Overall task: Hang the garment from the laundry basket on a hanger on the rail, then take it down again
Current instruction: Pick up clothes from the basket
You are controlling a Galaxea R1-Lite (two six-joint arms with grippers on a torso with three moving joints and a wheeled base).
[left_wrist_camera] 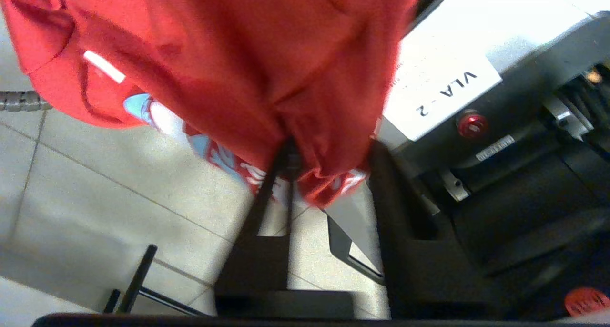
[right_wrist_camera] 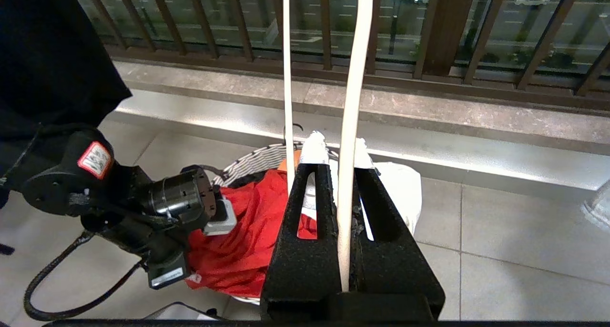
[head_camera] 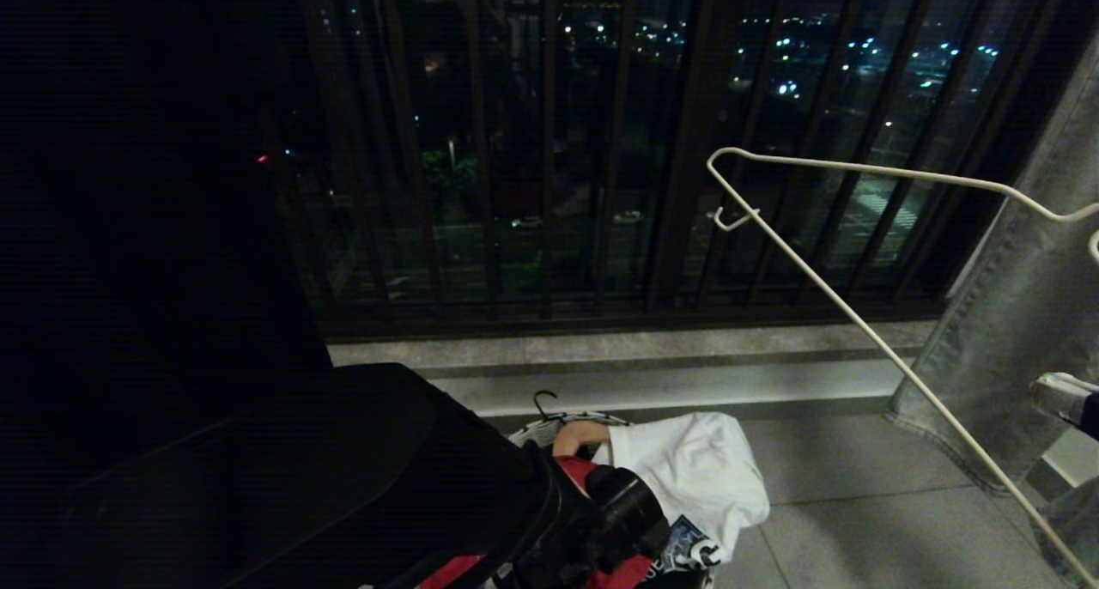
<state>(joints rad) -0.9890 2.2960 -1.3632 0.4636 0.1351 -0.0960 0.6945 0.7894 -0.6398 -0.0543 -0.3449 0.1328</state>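
Garment (left_wrist_camera: 267, 65) is looking soft, light and floppy, bunching between the left gripper (left_wrist_camera: 329, 174) fingers, jaws partly apart; collar's the better grab, while right gripper (right_wrist_camera: 339, 150) is pinching the hanger (right_wrist_camera: 351, 127) wire tight

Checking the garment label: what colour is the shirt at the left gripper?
Red, with a white and light-blue print; the garment shows best in the left wrist view.

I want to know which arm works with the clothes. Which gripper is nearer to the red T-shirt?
Left. The left gripper is at the red T-shirt, with cloth between its fingers. The right gripper is apart from it, clamping the white hanger.
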